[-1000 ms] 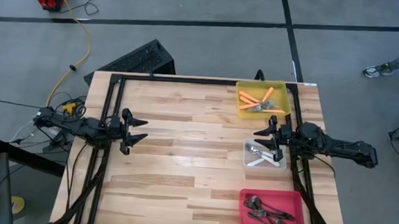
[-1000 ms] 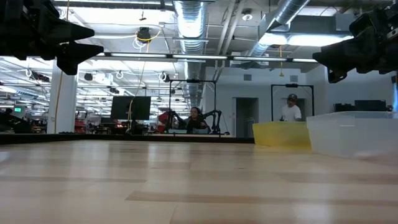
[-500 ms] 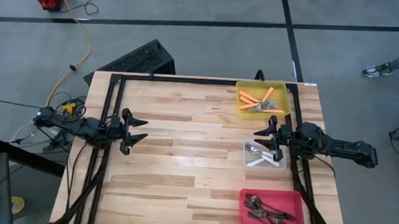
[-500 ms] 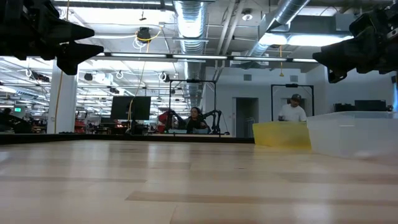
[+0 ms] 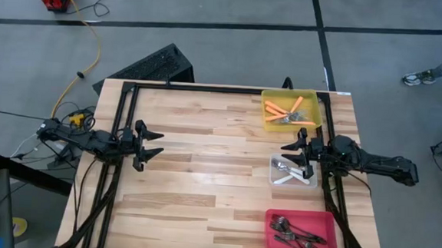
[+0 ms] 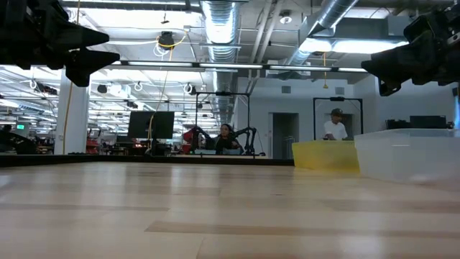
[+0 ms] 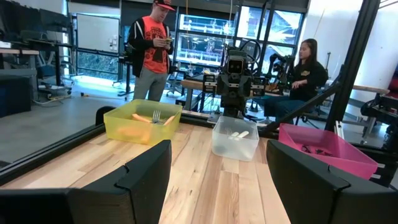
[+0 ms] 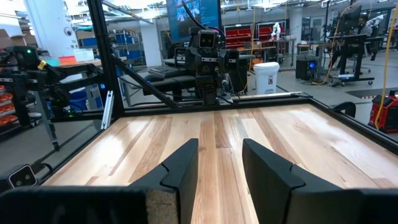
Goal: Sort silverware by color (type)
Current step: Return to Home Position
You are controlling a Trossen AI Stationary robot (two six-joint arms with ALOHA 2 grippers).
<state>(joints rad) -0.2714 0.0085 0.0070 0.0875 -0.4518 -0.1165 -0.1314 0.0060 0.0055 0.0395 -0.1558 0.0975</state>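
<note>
Orange-handled forks [image 5: 283,111] lie in the yellow bin [image 5: 264,119] at the upper right of the high view, their handles fanned at mixed angles. White-handled utensils lie in the clear bin [image 5: 273,179] at mid right. Dark forks [image 5: 295,235] lie in the red bin [image 5: 326,223] at the lower right. We see no fork loose on the table [image 5: 202,184].

All three bins line the frame's right side, so every fork lies nearer the right arm. The right gripper [image 5: 287,153] hangs empty with fingers apart, its tips at the clear bin's upper left corner and pointing toward frame left. The left gripper [image 5: 157,145], also empty with fingers wide apart, sits at mid left, well apart from all bins. We judge sorting complete, with no reach required.
</note>
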